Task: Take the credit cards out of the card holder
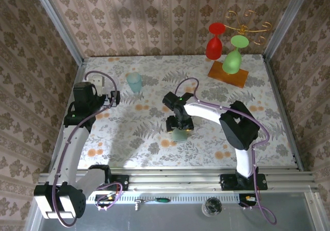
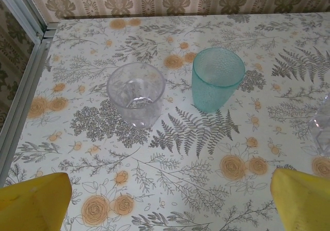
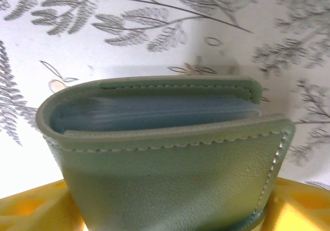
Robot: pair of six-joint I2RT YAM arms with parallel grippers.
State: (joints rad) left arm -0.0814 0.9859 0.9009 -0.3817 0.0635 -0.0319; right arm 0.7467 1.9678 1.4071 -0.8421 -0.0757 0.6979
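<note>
At the table's far left, your left gripper [image 2: 167, 201] hangs wide open and empty, facing a clear cup [image 2: 136, 94] and a teal cup [image 2: 217, 79]. Near the middle, your right gripper [image 3: 165, 213] holds the folded card holder [image 3: 170, 164] between its yellow fingers. The holder looks light, soft and stitched, likely to flex. Pale blue edges between its panels are probably the credit cards [image 3: 154, 112]: thin and slick, best pinched at an exposed edge. No brand or writing is legible.
</note>
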